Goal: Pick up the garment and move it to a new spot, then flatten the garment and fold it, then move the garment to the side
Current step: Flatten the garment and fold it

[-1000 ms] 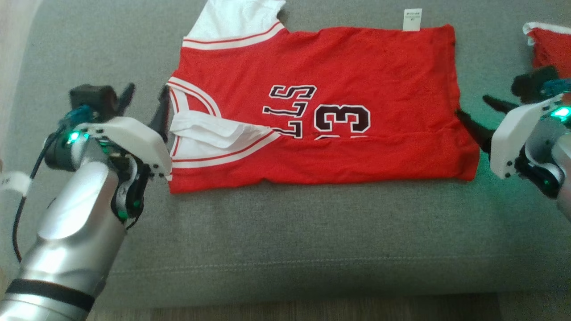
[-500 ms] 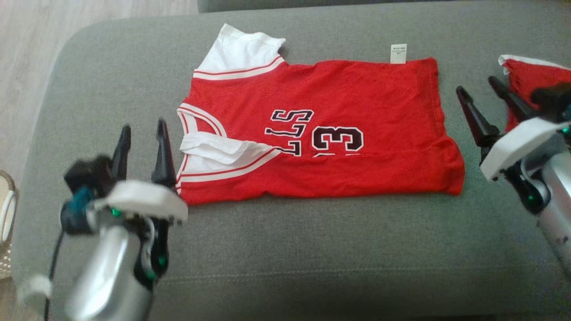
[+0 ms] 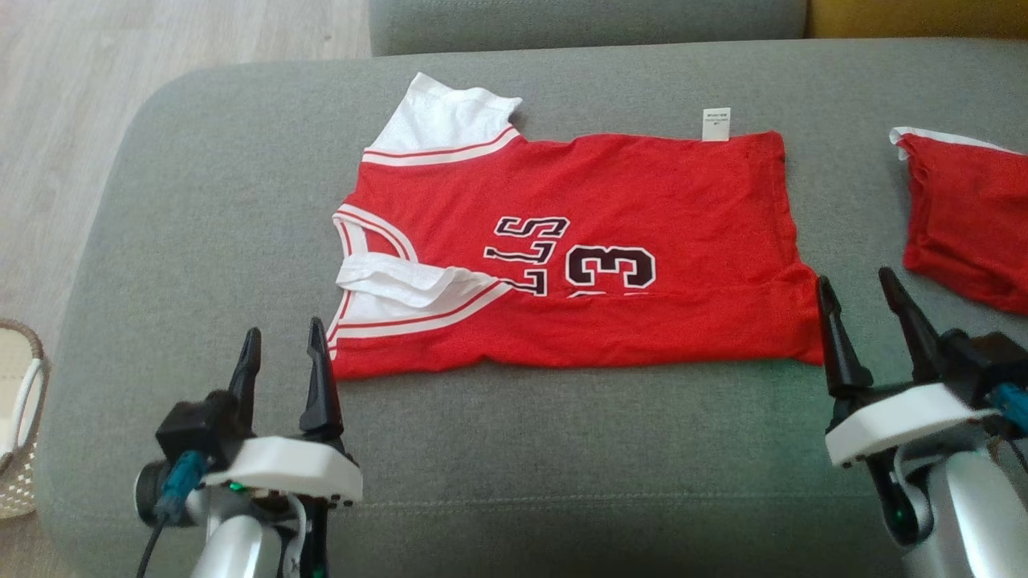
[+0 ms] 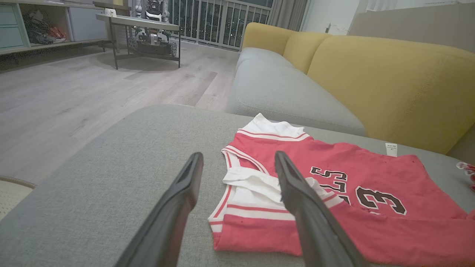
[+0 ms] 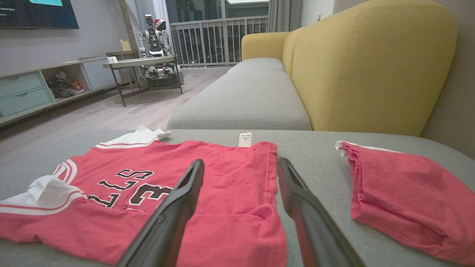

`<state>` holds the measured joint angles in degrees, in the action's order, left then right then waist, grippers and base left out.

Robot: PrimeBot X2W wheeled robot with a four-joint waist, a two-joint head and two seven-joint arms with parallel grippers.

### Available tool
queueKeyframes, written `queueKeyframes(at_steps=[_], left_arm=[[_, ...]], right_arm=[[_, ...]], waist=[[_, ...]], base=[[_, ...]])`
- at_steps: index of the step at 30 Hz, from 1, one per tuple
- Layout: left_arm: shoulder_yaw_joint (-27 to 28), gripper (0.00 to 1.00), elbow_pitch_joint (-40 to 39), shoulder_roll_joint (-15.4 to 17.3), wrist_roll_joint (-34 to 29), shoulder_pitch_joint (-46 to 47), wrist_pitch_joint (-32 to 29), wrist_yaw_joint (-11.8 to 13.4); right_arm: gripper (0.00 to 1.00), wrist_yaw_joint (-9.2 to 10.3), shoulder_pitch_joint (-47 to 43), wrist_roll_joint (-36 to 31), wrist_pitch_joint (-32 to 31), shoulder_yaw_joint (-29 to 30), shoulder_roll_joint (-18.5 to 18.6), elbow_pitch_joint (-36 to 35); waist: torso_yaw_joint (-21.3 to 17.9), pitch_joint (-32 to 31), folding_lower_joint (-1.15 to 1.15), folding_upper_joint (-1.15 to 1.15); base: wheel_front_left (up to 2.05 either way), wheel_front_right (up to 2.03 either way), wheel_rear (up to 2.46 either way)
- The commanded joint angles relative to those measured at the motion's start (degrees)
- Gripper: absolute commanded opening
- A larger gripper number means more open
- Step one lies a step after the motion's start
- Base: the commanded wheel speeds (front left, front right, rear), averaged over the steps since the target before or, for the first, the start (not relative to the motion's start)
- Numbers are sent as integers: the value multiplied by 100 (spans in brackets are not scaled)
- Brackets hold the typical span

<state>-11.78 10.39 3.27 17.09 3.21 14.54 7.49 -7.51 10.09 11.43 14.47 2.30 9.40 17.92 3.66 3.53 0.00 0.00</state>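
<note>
Stretching left to right, the garment (image 3: pixel 594 209) is lying with left gripper (image 3: pixel 284 329) and right gripper (image 3: pixel 853 278) gaping empty beside its near corners.

Ahead of your left gripper (image 3: pixel 284 329), the garment (image 3: pixel 610 201) is matt red cloth with white trim. Beneath it, the cushion (image 3: pixel 562 449) is coarse grey weave. Your gripper's fingers (image 4: pixel 297 200) are matt dark plastic.
</note>
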Motion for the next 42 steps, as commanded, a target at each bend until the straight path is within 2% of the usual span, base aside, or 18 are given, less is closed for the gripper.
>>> queueKeyframes(at_steps=[1, 6, 13, 20, 30, 36, 37, 38, 42], left_arm=[[245, 100, -190, -15, -83, 127, 45, -32], [299, 100, -56, -35, -211, 119, 45, -48], [269, 100, 468, -37, -29, 300, 45, 83], [177, 100, 1637, -38, 330, 807, 46, 130], [342, 100, 3118, -39, 803, 1483, 13, 383], [274, 100, 3592, -39, 859, 1713, 3, 297], [235, 42, 3653, -39, 862, 1741, 5, 232], [191, 0, 3702, -39, 851, 1767, 8, 178], [117, 0, 3625, -39, 834, 1846, 33, 92]], right_arm=[[100, 2, 81, -104, 52, -35, -27, -281], [100, 2, 36, -235, 52, -79, -154, -358], [100, 2, 120, -203, 52, -165, -143, -425], [100, 2, 245, -108, 52, -209, -92, -510], [100, 2, 336, -71, 52, -278, -44, -511], [100, 2, 375, -55, 52, -259, -49, -458], [100, 2, 373, -35, 52, -278, -59, -415], [100, 2, 373, 2, 52, -287, -72, -356], [100, 2, 427, 246, -153, -204, -153, -21]], waist=[[-19, -17, 0, 0], [-137, 56, 0, 0], [-321, 209, 0, 0], [-570, 447, 0, 0], [-765, 626, 0, 0], [-780, 644, 0, 0], [-770, 644, 0, 0], [-756, 642, 0, 0], [-655, 649, 0, 0]], base=[[0, 0, 0], [0, 0, 0], [0, 0, 0], [0, 0, 0], [0, 0, 0], [0, 0, 0], [0, 0, 0], [0, 0, 0], [0, 0, 0]])
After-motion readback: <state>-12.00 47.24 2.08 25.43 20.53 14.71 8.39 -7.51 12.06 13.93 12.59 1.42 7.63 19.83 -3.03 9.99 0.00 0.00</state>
